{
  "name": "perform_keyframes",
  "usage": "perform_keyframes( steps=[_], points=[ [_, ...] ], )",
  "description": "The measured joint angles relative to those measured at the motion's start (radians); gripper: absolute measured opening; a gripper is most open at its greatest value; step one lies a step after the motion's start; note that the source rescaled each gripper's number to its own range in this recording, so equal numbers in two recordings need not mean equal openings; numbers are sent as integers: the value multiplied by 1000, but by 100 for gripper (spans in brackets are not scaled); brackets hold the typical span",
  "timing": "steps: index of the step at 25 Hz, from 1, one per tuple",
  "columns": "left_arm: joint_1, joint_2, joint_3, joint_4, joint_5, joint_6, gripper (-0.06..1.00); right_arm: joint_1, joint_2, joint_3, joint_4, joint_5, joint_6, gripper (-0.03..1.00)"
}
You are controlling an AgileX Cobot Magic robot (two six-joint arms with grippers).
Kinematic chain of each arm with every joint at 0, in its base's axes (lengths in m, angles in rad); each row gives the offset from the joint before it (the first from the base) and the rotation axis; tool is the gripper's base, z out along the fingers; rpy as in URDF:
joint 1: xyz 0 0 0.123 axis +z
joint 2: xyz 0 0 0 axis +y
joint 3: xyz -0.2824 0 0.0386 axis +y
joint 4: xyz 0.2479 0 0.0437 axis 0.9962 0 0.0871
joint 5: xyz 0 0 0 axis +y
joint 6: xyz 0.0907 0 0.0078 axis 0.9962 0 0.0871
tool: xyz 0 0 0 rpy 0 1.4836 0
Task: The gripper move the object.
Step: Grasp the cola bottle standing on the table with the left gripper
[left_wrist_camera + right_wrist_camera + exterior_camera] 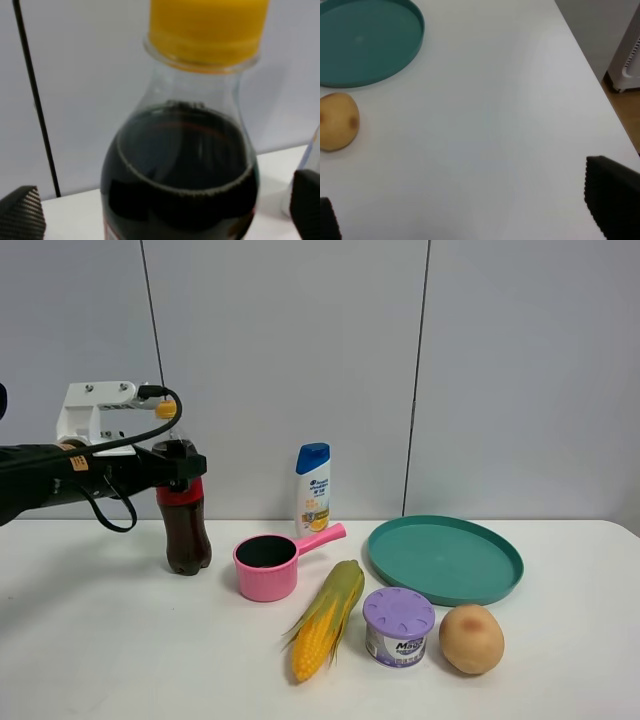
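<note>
The cola bottle (pixel 186 532), with dark liquid, a red label and a yellow cap, stands upright on the white table (pixel 120 640) at the back left. My left gripper (pixel 183 468) reaches in from the left at the bottle's shoulder. In the left wrist view the bottle (pixel 180 165) fills the space between the two dark fingertips (pixel 22 215), with a small gap on each side, so the left gripper (pixel 165 212) is open around it. My right gripper (pixel 470 220) is open and empty over bare table; it does not show in the exterior view.
A pink pot (pixel 268 566), a white shampoo bottle (pixel 313 489), a corn cob (pixel 326 619), a purple-lidded tin (pixel 399 626), a potato (pixel 471 638) and a teal plate (pixel 445 558) lie right of the bottle. The table's right edge (pixel 600 95) is near the right gripper.
</note>
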Motion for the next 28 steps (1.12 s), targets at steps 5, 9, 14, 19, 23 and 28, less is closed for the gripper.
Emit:
perform_keyframes(
  steps=[5,9,14,19,23,28],
  points=[
    [0,37,-10,5,2,0,100,0,0,0,0,0,0,100],
    [0,77,-48,33,14,0,100,0,0,0,0,0,0,100],
    [0,95,-91,45,19,0,100,0,0,0,0,0,0,100],
    [0,145,-125,46,31,0,100,0,0,0,0,0,0,100],
    [0,171,-138,46,42,0,79,0,0,0,0,0,0,100],
    [0,172,-139,55,40,4,2,0,0,0,0,0,0,100]
  ],
)
